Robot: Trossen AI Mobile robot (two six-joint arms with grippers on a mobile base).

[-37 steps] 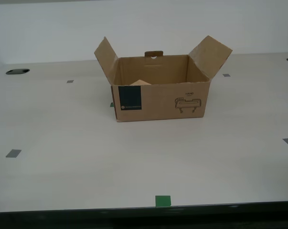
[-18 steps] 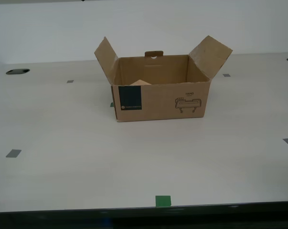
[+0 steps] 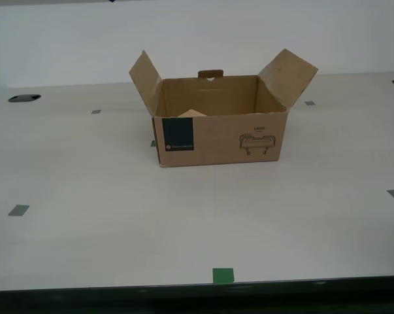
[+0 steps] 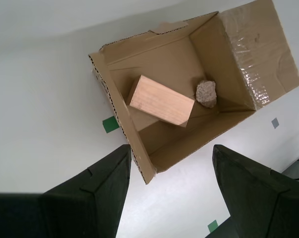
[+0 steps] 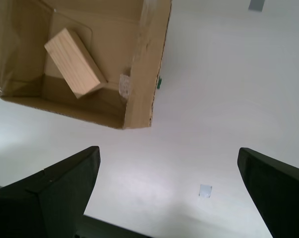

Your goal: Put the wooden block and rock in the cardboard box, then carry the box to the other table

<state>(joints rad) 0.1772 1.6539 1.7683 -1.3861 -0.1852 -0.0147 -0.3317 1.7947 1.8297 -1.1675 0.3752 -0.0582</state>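
Soft even light, faint shadows, mild blur, glare on box flap tape (image 4: 256,64)

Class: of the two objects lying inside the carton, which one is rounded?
The rock: small, lumpy and rounded, unlike the flat-faced, brick-shaped wooden block beside it in the cardboard box.

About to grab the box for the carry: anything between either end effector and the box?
Nothing visible. The cardboard box stands alone on the table, wooden block and rock inside. My first end effector and second end effector hang open above.
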